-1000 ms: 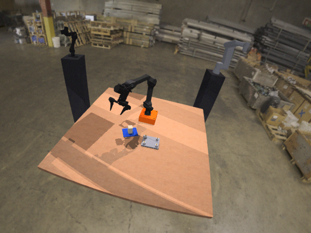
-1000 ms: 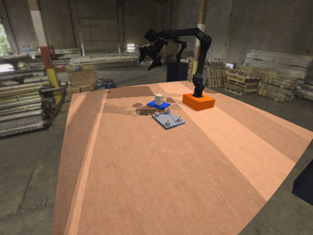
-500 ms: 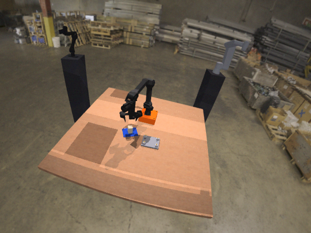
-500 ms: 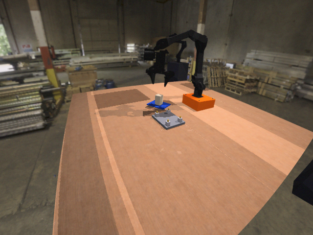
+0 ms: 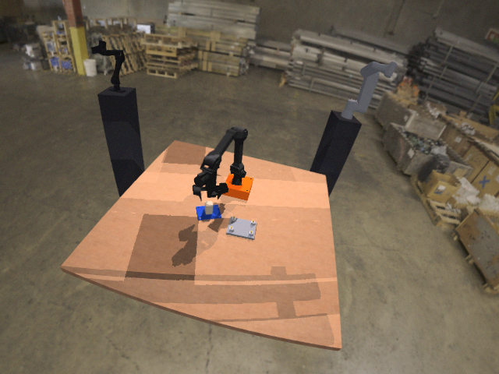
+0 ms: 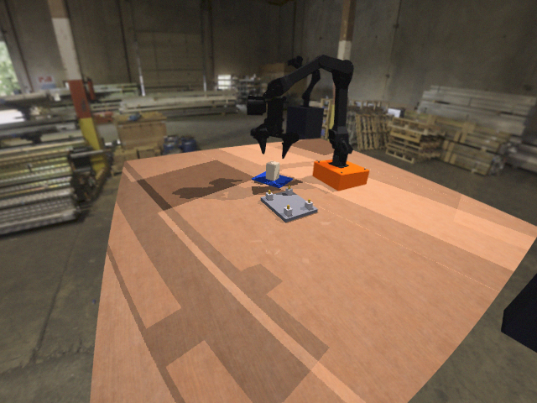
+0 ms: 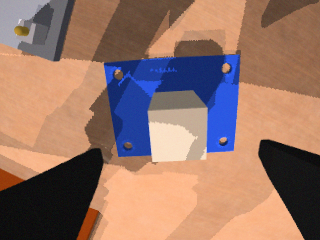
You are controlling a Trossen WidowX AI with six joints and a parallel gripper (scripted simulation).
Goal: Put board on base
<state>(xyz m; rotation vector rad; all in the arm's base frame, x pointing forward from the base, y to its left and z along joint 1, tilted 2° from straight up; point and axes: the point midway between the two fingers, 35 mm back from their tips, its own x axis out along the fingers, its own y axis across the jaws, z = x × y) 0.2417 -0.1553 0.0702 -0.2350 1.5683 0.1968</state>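
In the top view, left to right, we saw a dark pedestal point(image 5: 121, 125) point(image 6: 304, 122) beyond the left edge of the tabletop point(image 5: 257, 257) point(image 6: 346, 260) point(image 7: 285, 115), with a small black arm on it. Next we found the blue board point(image 5: 208, 216) point(image 6: 284, 178) point(image 7: 170, 80) lying on the tabletop, nearer the far edge than the near one, well apart from both near corners. Its pale square handle point(image 5: 208, 207) point(image 6: 273, 170) point(image 7: 178, 130) stood upright on top, and our wrist view showed a hole near each of its four corners.

Our end effector point(image 5: 209, 196) point(image 6: 273, 154) point(image 7: 180, 152) hung above the handle, its fingers spread wide apart with nothing between them and its tips pointing down. Our black arm point(image 5: 238, 154) point(image 6: 341, 102) rose from an orange block point(image 5: 238, 193) point(image 6: 340, 180) point(image 7: 89, 225) near the far edge.

Just beside the board, toward the right edge, we saw the grey base point(image 5: 242, 227) point(image 6: 288, 202) point(image 7: 47, 10), its four posts tipped with gold pins point(image 6: 288, 206) point(image 7: 21, 30). The board was off the posts. Beyond the right edge, near the far right corner, a second dark pedestal point(image 5: 338, 140) carried a grey arm.
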